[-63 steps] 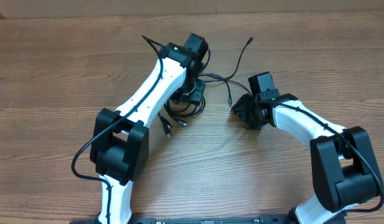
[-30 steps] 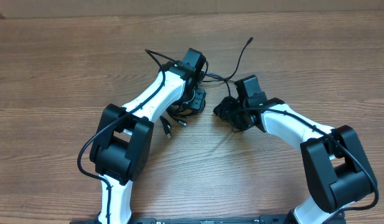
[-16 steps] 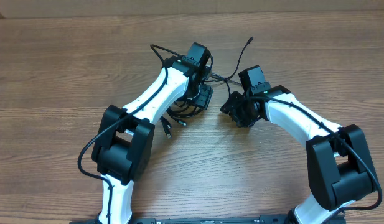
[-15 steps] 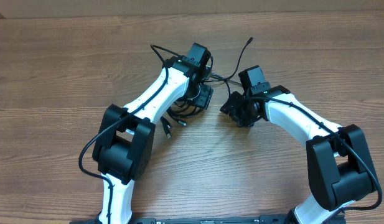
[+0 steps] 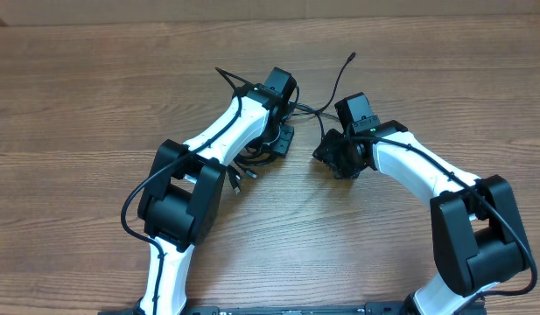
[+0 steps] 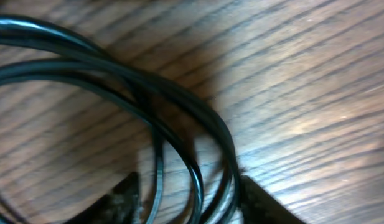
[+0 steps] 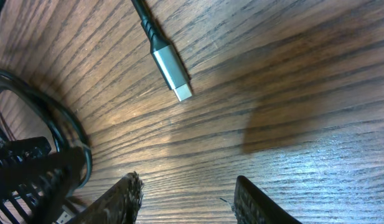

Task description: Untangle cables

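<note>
The cables point(image 5: 255, 157) are thin black cords tangled at mid-table, with one strand point(image 5: 337, 83) running up to the far side and two plug ends point(image 5: 237, 182) lying in front. My left gripper point(image 5: 277, 138) is down in the tangle. In the left wrist view it point(image 6: 188, 202) stands open astride several looped strands point(image 6: 179, 124); its right finger touches one strand and a gap shows at its left finger. My right gripper point(image 5: 333, 157) sits just right of the tangle. In the right wrist view it point(image 7: 188, 202) is open over bare wood, with a silver-tipped plug point(image 7: 173, 74) ahead.
The table point(image 5: 94, 105) is brown wood grain. In the right wrist view, the left arm's ribbed finger point(image 7: 30, 171) and a cable loop point(image 7: 55, 124) lie close on the left. Each arm's own thicker black wire point(image 5: 134, 210) runs along its links.
The left jaws have narrowed around the strands and the left arm has swung slightly right. The right gripper moved up and right a second ago, then held still.
</note>
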`<state>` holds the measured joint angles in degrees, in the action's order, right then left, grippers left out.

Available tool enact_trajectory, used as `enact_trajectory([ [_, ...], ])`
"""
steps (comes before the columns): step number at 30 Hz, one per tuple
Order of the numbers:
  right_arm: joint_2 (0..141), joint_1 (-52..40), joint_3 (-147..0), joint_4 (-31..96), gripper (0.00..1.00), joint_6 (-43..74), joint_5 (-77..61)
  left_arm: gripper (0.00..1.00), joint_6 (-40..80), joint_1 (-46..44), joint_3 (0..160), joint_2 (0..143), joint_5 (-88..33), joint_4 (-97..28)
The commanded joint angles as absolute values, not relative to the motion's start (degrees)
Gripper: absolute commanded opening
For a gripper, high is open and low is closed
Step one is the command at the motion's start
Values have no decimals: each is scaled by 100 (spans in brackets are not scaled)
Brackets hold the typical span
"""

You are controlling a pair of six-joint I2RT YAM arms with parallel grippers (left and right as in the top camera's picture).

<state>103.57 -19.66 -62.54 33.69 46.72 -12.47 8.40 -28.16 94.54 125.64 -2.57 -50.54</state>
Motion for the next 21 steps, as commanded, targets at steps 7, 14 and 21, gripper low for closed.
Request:
enact_trajectory([
  [7,10366,-2193,-6337,3192,39,4685,-1157,37,528,-2762,9421,12615,148,-4862],
  [14,10366,-2526,-6337,2716,38,4687,-1133,22,316,-2657,9421,12617,89,-4862],
  [21,10363,-2602,-6340,2421,34,4567,-1376,13,329,-2438,9284,12639,-8,-4783],
])
